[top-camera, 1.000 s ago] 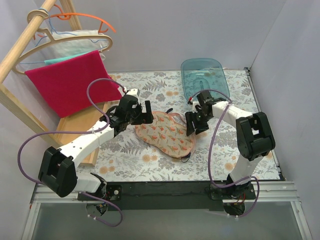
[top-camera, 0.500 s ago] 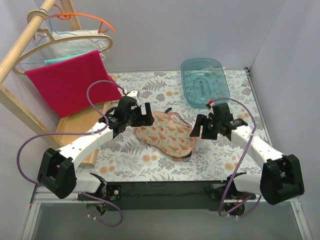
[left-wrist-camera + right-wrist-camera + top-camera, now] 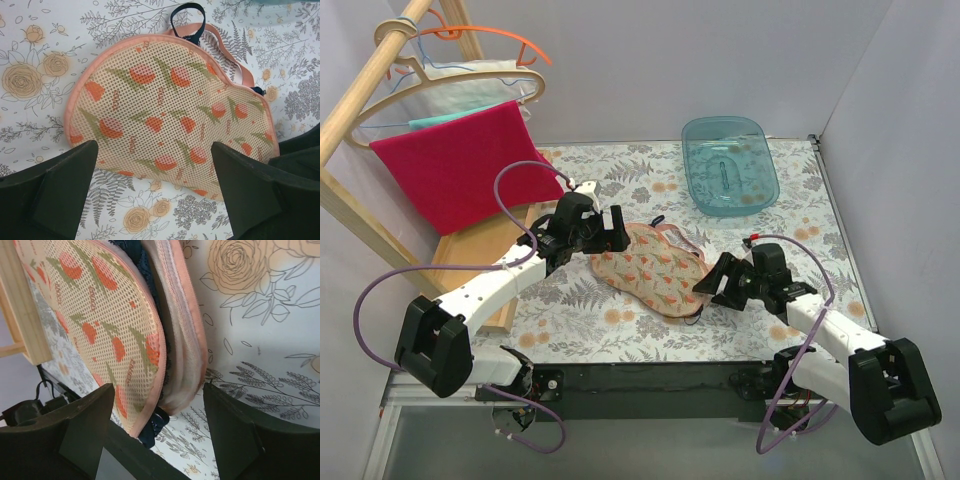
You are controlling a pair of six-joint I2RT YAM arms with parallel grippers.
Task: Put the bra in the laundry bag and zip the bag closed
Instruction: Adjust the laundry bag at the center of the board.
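The peach-pink floral laundry bag (image 3: 650,268) lies flat mid-table, its zipper edge gaping along the right side. The navy bra sits inside it. A strap loop (image 3: 187,20) pokes out at the bag's far end, and dark fabric (image 3: 155,422) hangs out of the open edge at the near end. My left gripper (image 3: 607,230) is open and empty just left of the bag, which fills the left wrist view (image 3: 170,110). My right gripper (image 3: 713,283) is open and empty, low at the bag's near-right end, facing the gaping edge (image 3: 170,340).
A translucent teal tub (image 3: 730,165) stands at the back right. A red towel (image 3: 460,165) hangs from hangers on a wooden rack at the left, whose base (image 3: 470,260) lies beside my left arm. The table's black front edge (image 3: 650,375) runs along the bottom.
My right arm has swung from beside the tub toward the front and now sits low at the bag's near-right end. My left arm has hardly moved.
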